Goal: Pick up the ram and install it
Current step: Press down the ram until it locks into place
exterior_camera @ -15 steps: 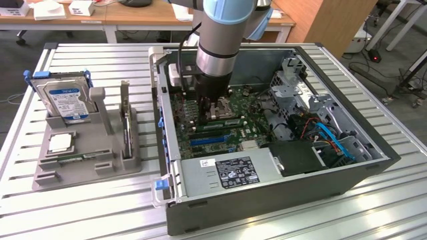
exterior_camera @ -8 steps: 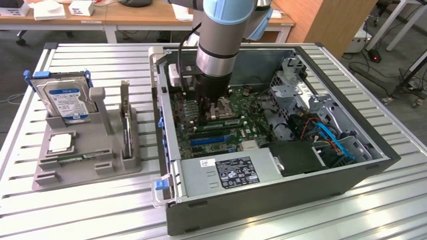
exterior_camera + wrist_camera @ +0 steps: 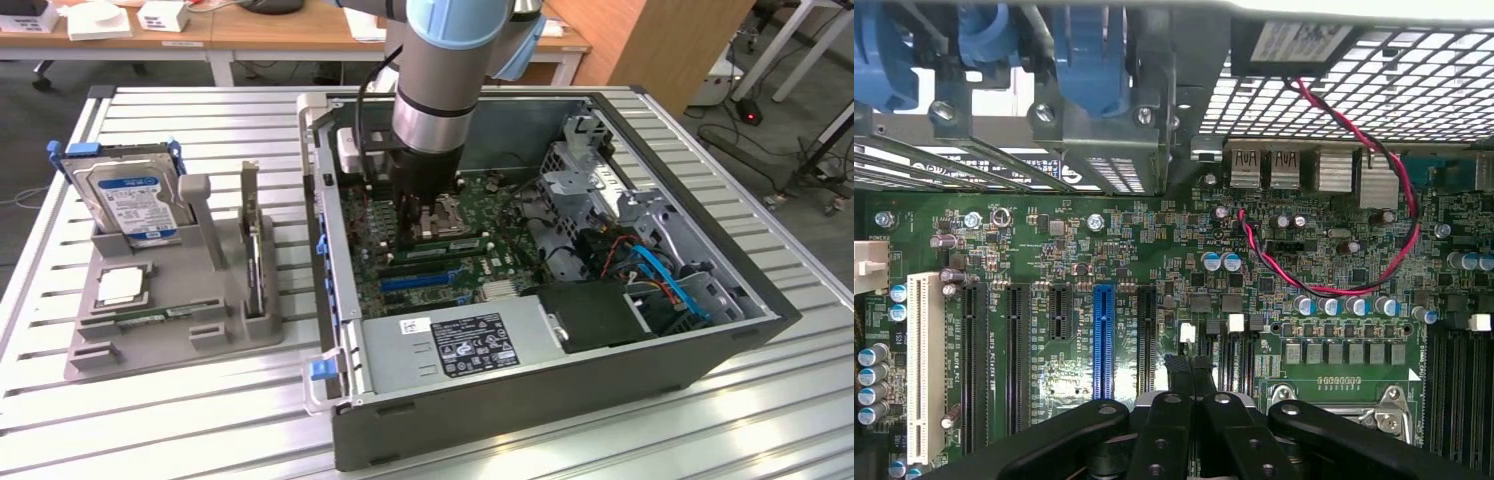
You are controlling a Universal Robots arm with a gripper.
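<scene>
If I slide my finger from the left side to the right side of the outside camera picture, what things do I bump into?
Hard drive → gray holder tray → open computer case, where the shut gripper reaches down over the motherboard → blue cables.

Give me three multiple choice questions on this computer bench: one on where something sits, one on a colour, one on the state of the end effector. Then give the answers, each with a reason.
1. Where is the hard drive?
A) standing in the grey holder beside the computer case
B) inside the case
C) on the wooden desk

2. What colour is the slot flanked by black slots on the motherboard?
A) red
B) blue
C) yellow

3. How is the end effector?
A) wide open above the holder
B) shut, inside the case over the motherboard
C) shut on the hard drive

Answers:
1 A: its blue label stands up in the holder, on the exterior view's left of the case.
2 B: the wrist view shows it bright blue.
3 B: the fingertips meet above the board.
</scene>
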